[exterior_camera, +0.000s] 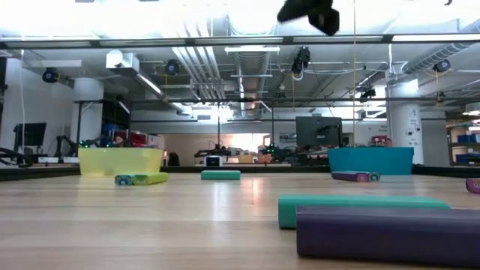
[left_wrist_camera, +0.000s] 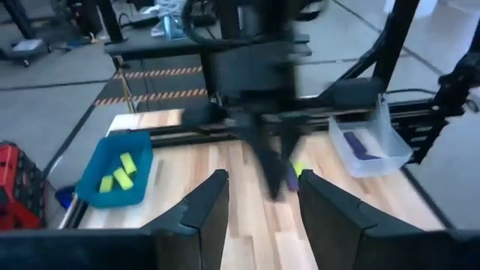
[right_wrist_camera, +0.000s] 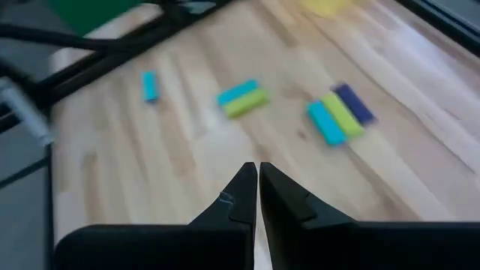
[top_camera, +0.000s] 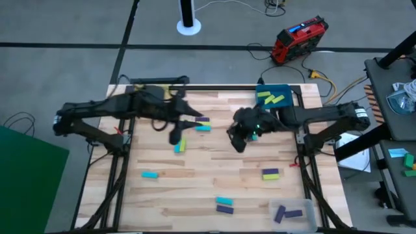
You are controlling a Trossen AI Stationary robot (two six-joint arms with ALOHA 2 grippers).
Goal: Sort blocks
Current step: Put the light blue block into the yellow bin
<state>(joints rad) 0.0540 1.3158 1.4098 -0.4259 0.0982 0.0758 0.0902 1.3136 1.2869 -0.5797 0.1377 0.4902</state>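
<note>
Small cyan, yellow-green and purple blocks lie flat and scattered on the wooden table: a trio [top_camera: 203, 123] [right_wrist_camera: 339, 116] near the middle, a cyan and yellow-green pair [top_camera: 180, 146] [right_wrist_camera: 242, 99], a single cyan one [top_camera: 150, 174], a yellow-green and purple pair [top_camera: 270, 173], and a cyan and purple pair [top_camera: 224, 205] near the front edge. My left gripper [top_camera: 174, 135] [left_wrist_camera: 262, 202] hangs open above the table beside the trio. My right gripper [top_camera: 235, 140] [right_wrist_camera: 257, 187] is shut with nothing between its fingers, above bare wood right of the middle.
A blue tray [top_camera: 273, 97] [left_wrist_camera: 120, 172] with yellow-green blocks stands at the far right. A clear tray [top_camera: 292, 212] [left_wrist_camera: 367, 142] with purple blocks sits at the near right corner. A yellow tray [exterior_camera: 120, 161] stands at the far left. The two grippers hang close together.
</note>
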